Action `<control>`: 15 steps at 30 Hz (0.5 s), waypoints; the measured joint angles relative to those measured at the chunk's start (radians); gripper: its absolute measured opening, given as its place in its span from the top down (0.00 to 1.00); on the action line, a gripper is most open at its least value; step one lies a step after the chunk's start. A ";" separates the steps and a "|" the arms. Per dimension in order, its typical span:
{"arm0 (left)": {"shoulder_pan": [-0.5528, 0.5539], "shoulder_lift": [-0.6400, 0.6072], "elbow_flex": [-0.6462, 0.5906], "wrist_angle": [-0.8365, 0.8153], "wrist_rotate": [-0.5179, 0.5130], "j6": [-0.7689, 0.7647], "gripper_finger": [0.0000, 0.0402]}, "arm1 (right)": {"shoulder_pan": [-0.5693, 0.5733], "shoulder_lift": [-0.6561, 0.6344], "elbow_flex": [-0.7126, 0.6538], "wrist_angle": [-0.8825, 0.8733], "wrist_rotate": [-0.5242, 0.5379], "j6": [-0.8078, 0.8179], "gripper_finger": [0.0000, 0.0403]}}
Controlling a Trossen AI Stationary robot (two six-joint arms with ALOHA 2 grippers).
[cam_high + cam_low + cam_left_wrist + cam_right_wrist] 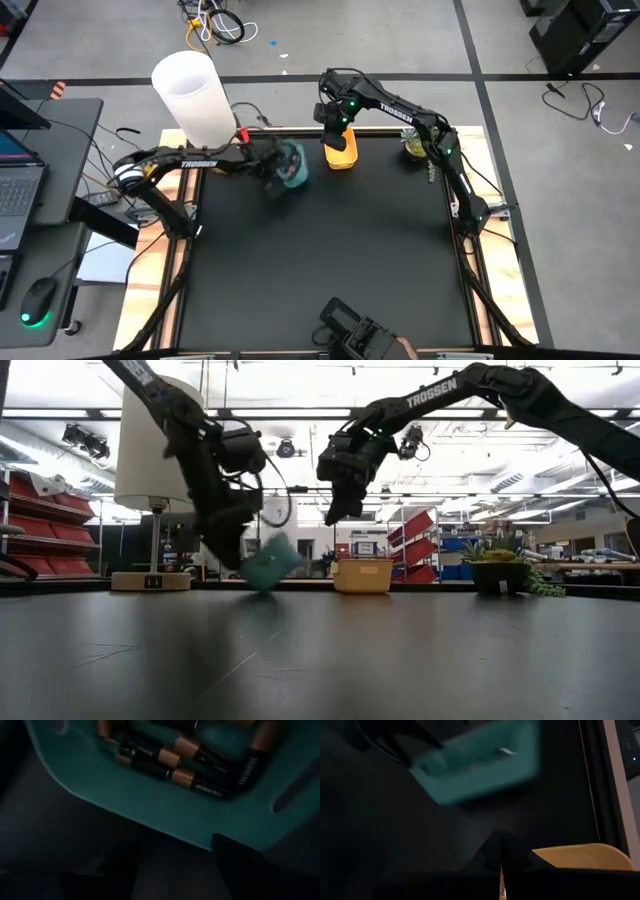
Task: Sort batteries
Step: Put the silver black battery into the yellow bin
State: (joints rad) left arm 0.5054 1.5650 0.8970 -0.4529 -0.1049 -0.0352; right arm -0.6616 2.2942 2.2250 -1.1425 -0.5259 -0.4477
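A teal bin [291, 166] at the table's far middle is tilted in the low view [268, 565]. It holds several black batteries with copper ends [175, 762]. My left gripper [175, 862] is at the bin's left rim. A yellow bin [340, 152] stands on the table just right of it and also shows in the low view [362, 575]. My right gripper [333, 512] hangs above the yellow bin, to its left, shut and empty. My left gripper holds the teal bin by its rim [207, 839], with one finger [237, 860] against that edge; the dark fingers hide the rest of the hold. The bin is tilted, one lower corner [262, 590] down near the table. My right gripper holds nothing between its two fingers [490, 852]. The fingers point down, clear above the table.
A white lamp [195, 95] stands off the table's far left corner. A potted plant [414, 146] stands at the far right. A black device [355, 330] sits at the near edge. The black mat [320, 250] stretches across the table's middle.
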 joint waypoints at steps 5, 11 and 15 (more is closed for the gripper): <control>-0.061 -0.044 -0.001 -0.192 -0.050 -0.069 0.36 | 0.006 0.000 0.000 0.000 0.000 0.000 1.00; -0.097 -0.071 -0.001 -0.218 -0.043 -0.082 0.36 | 0.010 0.000 0.000 -0.001 0.000 0.021 1.00; -0.133 -0.091 -0.001 -0.276 -0.039 -0.115 0.36 | 0.026 0.000 0.000 -0.018 -0.003 0.024 1.00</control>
State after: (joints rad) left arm 0.3722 1.4740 0.8963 -0.7289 -0.1438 -0.1504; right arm -0.6360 2.2944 2.2250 -1.1606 -0.5286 -0.4235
